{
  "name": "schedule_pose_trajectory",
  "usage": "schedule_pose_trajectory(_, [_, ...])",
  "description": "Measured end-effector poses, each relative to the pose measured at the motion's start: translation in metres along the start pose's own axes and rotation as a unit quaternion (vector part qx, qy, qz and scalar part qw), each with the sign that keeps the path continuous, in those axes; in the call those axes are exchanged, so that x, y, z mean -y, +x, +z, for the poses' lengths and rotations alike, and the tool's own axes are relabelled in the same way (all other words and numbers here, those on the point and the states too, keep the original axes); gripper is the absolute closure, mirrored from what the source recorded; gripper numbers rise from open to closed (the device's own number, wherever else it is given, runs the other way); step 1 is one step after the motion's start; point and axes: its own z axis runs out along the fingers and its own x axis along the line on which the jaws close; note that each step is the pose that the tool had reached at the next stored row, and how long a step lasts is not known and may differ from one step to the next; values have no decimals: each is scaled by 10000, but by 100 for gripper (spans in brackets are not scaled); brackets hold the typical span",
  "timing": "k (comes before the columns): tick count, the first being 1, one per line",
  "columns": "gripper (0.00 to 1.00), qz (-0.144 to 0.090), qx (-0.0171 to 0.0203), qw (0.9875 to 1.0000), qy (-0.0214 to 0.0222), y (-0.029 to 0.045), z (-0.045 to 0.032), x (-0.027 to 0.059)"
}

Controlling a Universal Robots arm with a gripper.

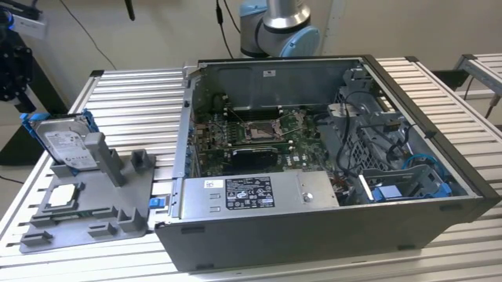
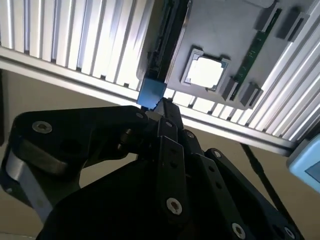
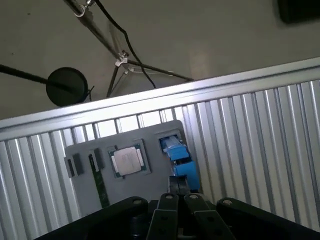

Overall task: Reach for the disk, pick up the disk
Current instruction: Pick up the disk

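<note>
The disk (image 1: 64,143) is a silver-grey drive with a white label in a bright blue bracket. It stands on edge in a slot at the back of a grey fixture (image 1: 86,211), at the exterior view's left. Both wrist views look down on it edge-on, so its blue bracket (image 2: 150,93) (image 3: 179,161) is what shows. My gripper (image 2: 161,106) (image 3: 176,194) hangs above the disk. Its black fingers are drawn together with nothing between them. In the second wrist view the fingertips line up with the blue bracket's end.
A small square silver chip (image 1: 63,197) (image 3: 127,161) (image 2: 206,71) lies in the fixture beside the disk. An open computer case (image 1: 330,164) fills the ribbed metal table's (image 1: 133,111) middle and right. A dark apparatus (image 1: 12,64) hangs at the exterior view's left edge. A stand (image 3: 65,86) sits on the floor.
</note>
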Motion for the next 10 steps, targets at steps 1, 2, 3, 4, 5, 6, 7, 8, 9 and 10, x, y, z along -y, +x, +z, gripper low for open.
schedule_pose_trajectory(1, [100, -47, 0, 10000, 0, -1, 4, 4])
schedule_pose_trajectory(2, [100, -92, 0, 10000, 0, -2, 7, 11])
schedule_pose_trajectory(3, [100, -136, -1, 9999, -1, -4, 10, 21])
schedule_pose_trajectory(4, [100, -177, -1, 9998, -1, -7, 12, 33])
schedule_pose_trajectory(5, [100, -201, -2, 9998, -1, -10, 13, 48])
schedule_pose_trajectory(6, [100, -205, -2, 9998, -1, -12, 14, 61])
schedule_pose_trajectory(7, [100, -208, -2, 9998, -1, -14, 15, 70])
schedule_pose_trajectory(8, [100, -210, 1, 9998, -2, -15, 16, 71])
schedule_pose_trajectory(9, [100, -213, 2, 9998, -2, -15, 16, 71])
schedule_pose_trajectory(10, [100, -213, 2, 9998, -2, -15, 16, 72])
